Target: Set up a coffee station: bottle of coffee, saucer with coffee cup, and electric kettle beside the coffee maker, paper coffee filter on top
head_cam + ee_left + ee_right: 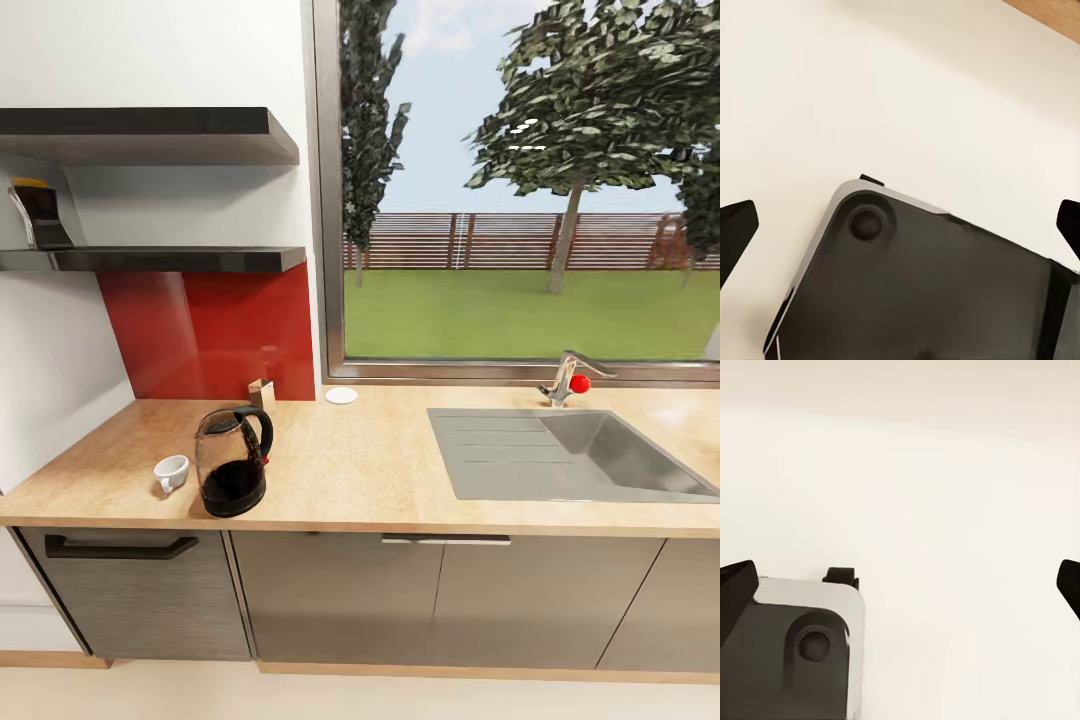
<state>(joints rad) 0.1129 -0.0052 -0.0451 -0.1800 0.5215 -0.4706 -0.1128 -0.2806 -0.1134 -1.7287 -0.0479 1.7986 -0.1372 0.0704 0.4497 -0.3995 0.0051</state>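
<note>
Across the middle of the head view, the long wood-grain kitchen countertop (360, 470) over grey cabinet fronts (400, 600), with a steel sink (590, 455) sunk into its right half and a red-knobbed tap (568, 382) behind it. Above, filling the upper right, a wide window (530, 180) onto lawn and trees. At upper left, two black floating boards — on the lower kitchen shelf (170, 260), at the far left edge, the bottle of coffee (40, 215) with its yellow lid. Lower left on the counter, the electric kettle (232, 460), upright, handle to the right; just beside it on the left, apart, the coffee cup (172, 472). Further back near the window sill, the saucer (341, 396), well apart from both. In the wrist views, left gripper (900, 232) and right gripper (900, 592) spread wide, grasping nothing, over pale floor and the robot's dark base (922, 292).
</note>
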